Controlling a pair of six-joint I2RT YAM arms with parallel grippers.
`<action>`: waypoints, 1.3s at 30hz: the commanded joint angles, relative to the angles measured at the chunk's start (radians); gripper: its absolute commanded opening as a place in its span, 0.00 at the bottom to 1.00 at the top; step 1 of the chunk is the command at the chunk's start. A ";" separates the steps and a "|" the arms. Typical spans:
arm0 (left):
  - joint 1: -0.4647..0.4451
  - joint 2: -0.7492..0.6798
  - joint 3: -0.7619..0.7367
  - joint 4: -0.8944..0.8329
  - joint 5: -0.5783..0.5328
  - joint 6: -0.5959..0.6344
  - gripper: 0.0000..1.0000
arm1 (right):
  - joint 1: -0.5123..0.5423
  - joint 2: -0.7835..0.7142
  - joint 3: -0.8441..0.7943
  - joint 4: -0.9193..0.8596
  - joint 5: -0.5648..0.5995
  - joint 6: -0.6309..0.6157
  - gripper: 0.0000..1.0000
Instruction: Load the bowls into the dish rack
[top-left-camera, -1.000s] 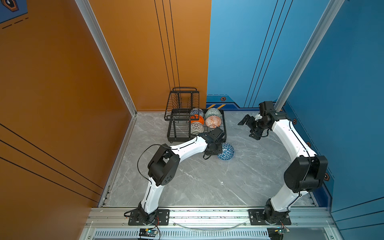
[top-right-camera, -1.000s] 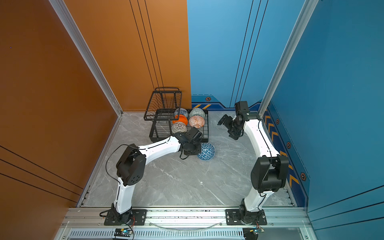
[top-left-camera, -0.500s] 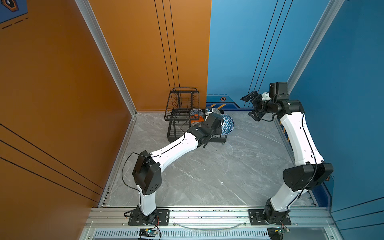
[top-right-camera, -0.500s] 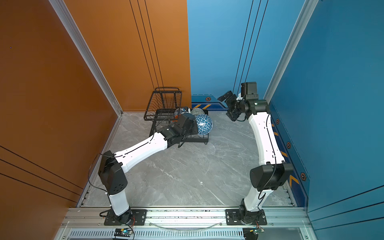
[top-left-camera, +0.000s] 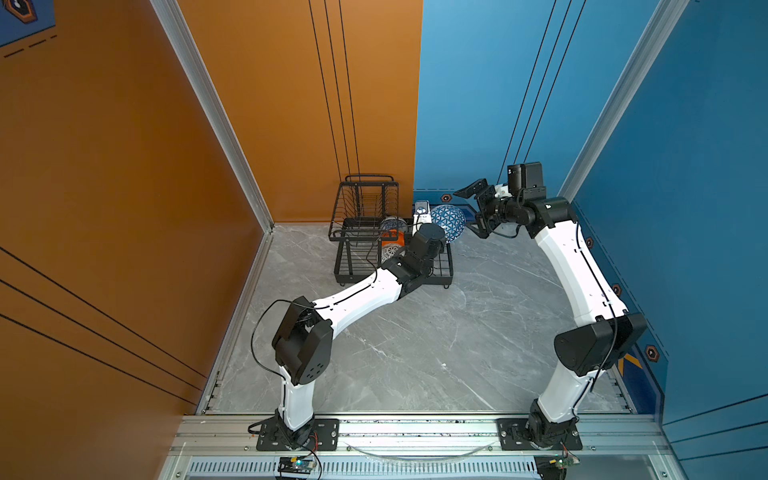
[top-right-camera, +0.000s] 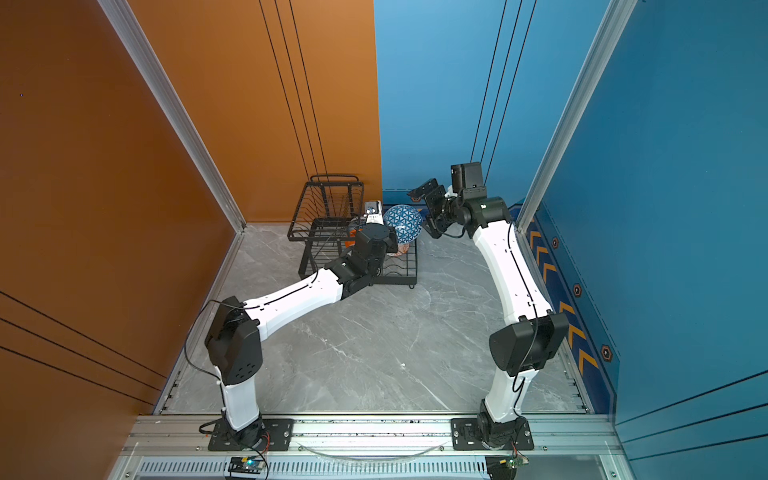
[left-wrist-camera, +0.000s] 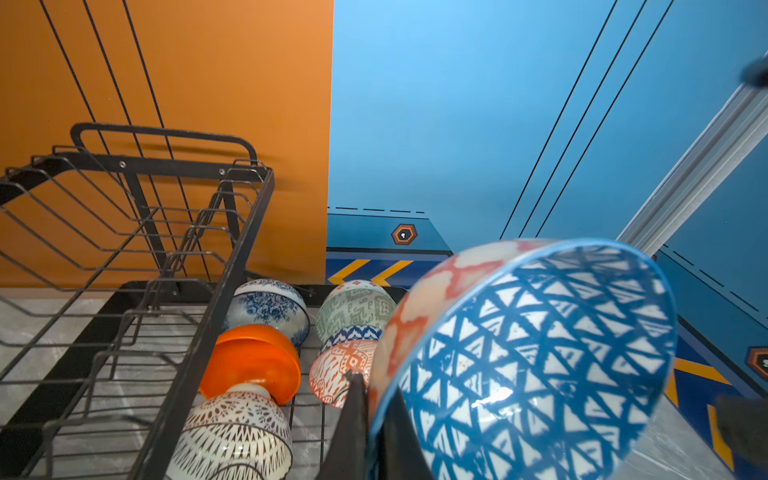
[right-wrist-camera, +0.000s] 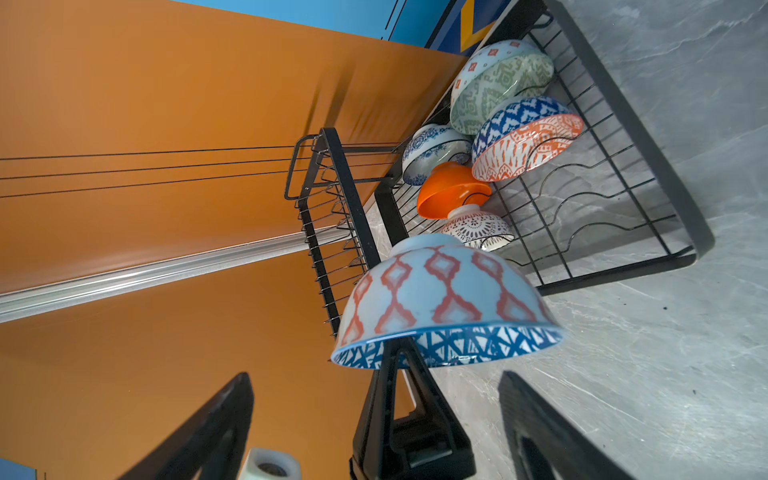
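My left gripper (left-wrist-camera: 370, 386) is shut on the rim of the blue-white triangle bowl (top-left-camera: 448, 222) (top-right-camera: 402, 222) (left-wrist-camera: 540, 353) (right-wrist-camera: 440, 291). It holds the bowl tilted in the air over the right end of the dish rack (top-left-camera: 444, 266) (top-right-camera: 409, 266) (left-wrist-camera: 245, 220) (right-wrist-camera: 665, 166). My right gripper (top-left-camera: 473, 210) (top-right-camera: 424, 212) stands open just right of that bowl, apart from it. In the lower tray stand the floral bowl (left-wrist-camera: 270, 305), orange bowl (left-wrist-camera: 253, 361), white lattice bowl (left-wrist-camera: 237, 432), pale green bowl (left-wrist-camera: 357, 307) and orange-white bowl (left-wrist-camera: 336, 370).
The rack's raised basket (top-left-camera: 365, 208) sits at its left, against the orange wall (top-left-camera: 291, 124). The blue wall (top-left-camera: 478, 104) stands close behind the held bowl and my right gripper. Grey marble floor (top-left-camera: 436, 340) lies in front of the rack.
My left arm has lifted the triangle bowl off the floor in front of the rack and carried it up over the rack's right end. My right arm rose and came beside the bowl.
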 joint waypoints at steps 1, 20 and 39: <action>-0.004 0.010 -0.011 0.169 -0.051 0.088 0.00 | 0.011 0.017 0.025 0.054 -0.009 0.055 0.82; -0.032 -0.030 -0.131 0.331 -0.062 0.166 0.00 | 0.030 0.111 0.056 0.096 0.016 0.121 0.33; -0.011 -0.034 -0.124 0.323 -0.044 0.169 0.12 | 0.033 0.218 0.167 0.107 0.007 0.144 0.00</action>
